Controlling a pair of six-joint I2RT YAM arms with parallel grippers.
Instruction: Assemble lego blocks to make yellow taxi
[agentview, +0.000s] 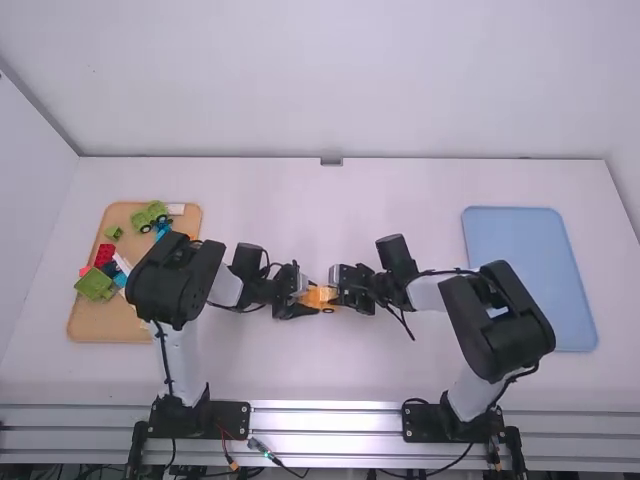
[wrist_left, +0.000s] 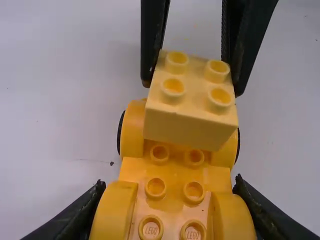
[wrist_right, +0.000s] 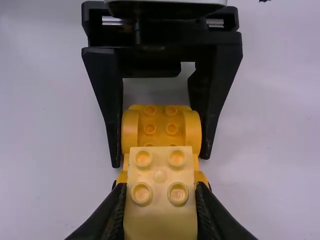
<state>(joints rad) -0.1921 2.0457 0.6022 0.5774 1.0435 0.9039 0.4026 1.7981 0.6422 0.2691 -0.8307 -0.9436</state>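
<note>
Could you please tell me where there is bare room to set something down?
The white table is bare between the back wall and both arms, and nearer, between the arm bases. The far part of the blue tray is free too. Mid-table, where both jaws hold yellow pieces, is crowded, as is the brown tray of blocks.

From above and behind the white-linked, black-jointed left arm (agentview: 180, 350) and right arm (agentview: 485, 330), the high view looks forward and down, far enough back to span the white table (agentview: 300, 370). The left wrist view looks down at close range towards the right arm; the right wrist view, equally near, faces the opposite way. Both wrist views share the pale-yellow studded plastic block (wrist_left: 190, 125) and orange-yellow wheeled plastic base (wrist_left: 172, 176), small and mid-table in the high view.
</note>
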